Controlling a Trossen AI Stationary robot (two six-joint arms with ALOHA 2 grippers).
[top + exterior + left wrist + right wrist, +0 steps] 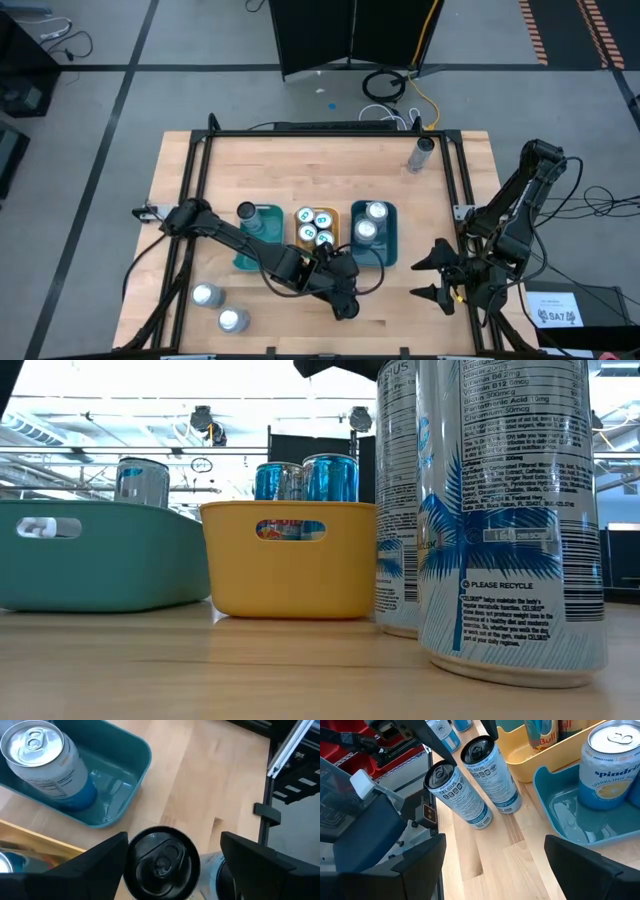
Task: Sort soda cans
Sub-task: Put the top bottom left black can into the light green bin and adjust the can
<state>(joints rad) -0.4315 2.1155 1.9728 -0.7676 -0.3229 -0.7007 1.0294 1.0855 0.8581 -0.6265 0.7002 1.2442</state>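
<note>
Your left tool hangs over the front-middle of the surface, fingers spread and gripping nothing. In the left wrist view a black-topped can stands upright between the two dark fingers, with a gap on each side (a second black-topped can stands just beside it, seen in the right wrist view). In the high view, both sit at about 6 o'clock from the yellow tray, which holds silver-topped cans. At that tray's 9 o'clock, the teal tray holds one silver can; at its 3 o'clock, the blue tray holds two. Two silver cans stand at the surface's 7 o'clock corner, and one can at 1 o'clock. Your right tool waits spread at 4 o'clock, empty.
</note>
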